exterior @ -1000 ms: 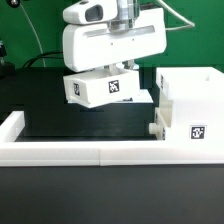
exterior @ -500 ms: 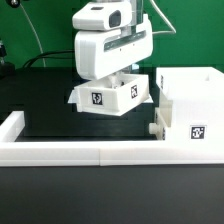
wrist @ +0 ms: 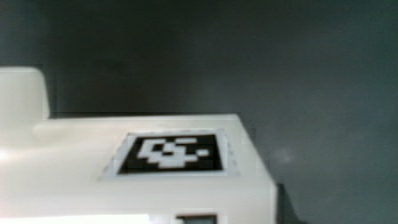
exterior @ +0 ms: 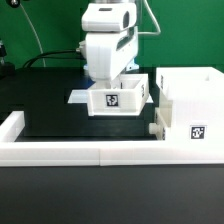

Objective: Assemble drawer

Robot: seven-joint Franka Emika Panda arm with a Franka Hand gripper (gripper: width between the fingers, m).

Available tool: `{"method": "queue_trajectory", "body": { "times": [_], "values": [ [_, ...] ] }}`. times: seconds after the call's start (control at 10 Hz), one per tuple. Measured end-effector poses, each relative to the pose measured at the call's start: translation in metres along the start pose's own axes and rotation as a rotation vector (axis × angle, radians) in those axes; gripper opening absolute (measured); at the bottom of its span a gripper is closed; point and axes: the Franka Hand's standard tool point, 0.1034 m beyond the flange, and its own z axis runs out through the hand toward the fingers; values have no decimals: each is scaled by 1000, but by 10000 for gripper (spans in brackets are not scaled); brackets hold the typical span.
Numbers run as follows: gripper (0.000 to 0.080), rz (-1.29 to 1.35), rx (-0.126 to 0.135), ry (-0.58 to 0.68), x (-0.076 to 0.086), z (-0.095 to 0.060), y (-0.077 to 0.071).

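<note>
Over the last second the small white plastic open-top tray (exterior: 117,100) has been turned from a tilted, skewed pose to a squared one, its black-and-white tag now facing the exterior camera, and it has been lowered close to the black table mat (exterior: 50,115). The tray is seen hanging under the white two-finger gripper (exterior: 110,78), just beside the big white open-fronted box housing (exterior: 190,105), which stands at the exterior view's right with a tag on its near face. Whether tray and housing touch cannot be told.

The fingers are hidden behind the arm's white wrist body, so the jaw opening cannot be read directly; since the tray has been moved and rotated with the arm, it is judged to be clamped by the gripper. In the wrist view a white tagged surface (wrist: 169,155) of the tray is seen close under the camera, with dark mat beyond.

The straightening is taken as alignment for insertion: the tray's long axis now appears matched to the housing's opening, so a sideways slide into the housing is judged to be the step in hand. A catch on the housing's edge is the likely risk.

A long low white border wall (exterior: 60,150) runs along the near side of the table.
</note>
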Motion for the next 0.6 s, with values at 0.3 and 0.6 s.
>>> {"method": "queue_trajectory", "body": {
  "times": [0.3, 0.6],
  "values": [
    [42, -176, -5, -25, -3, 2, 4],
    [42, -170, -3, -25, -4, 3, 4]
  ]
}}
